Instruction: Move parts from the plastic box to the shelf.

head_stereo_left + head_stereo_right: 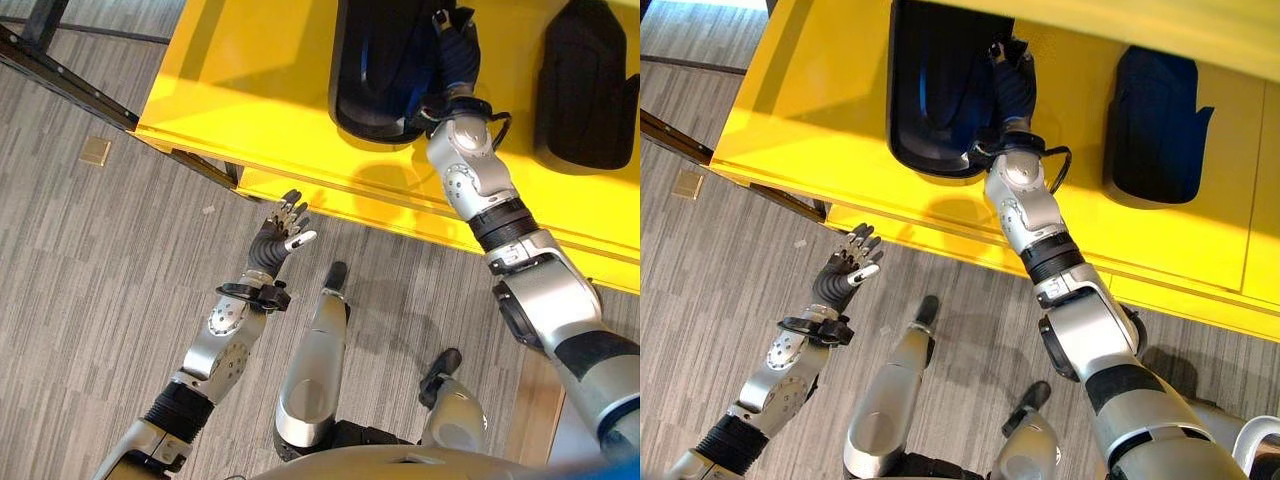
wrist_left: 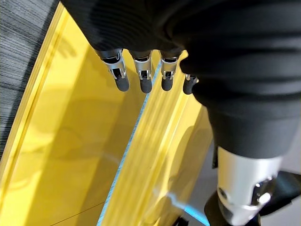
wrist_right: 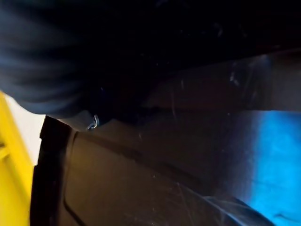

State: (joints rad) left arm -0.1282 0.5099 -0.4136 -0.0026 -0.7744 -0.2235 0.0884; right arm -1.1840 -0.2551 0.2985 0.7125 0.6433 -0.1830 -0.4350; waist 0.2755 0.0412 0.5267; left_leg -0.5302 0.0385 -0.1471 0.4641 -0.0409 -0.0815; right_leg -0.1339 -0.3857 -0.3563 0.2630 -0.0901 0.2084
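A large black moulded part [image 1: 375, 85] lies on the yellow shelf [image 1: 250, 90]. My right hand [image 1: 455, 50] reaches into this part from the front, and the part hides its fingers. The right wrist view has the part's scratched black surface [image 3: 155, 179] very close, with a blue glint on it. A second black part [image 1: 590, 80] lies further right on the shelf, apart from the hand. My left hand [image 1: 280, 235] hovers over the floor just in front of the shelf's edge. It is open, with straight fingers [image 2: 143, 80], and holds nothing.
Grey carpet floor [image 1: 90, 280] spreads in front of the shelf. A dark metal frame bar [image 1: 60, 80] runs diagonally at the far left and under the shelf. A small tan square [image 1: 95, 151] and a pale scrap [image 1: 208, 210] lie on the carpet.
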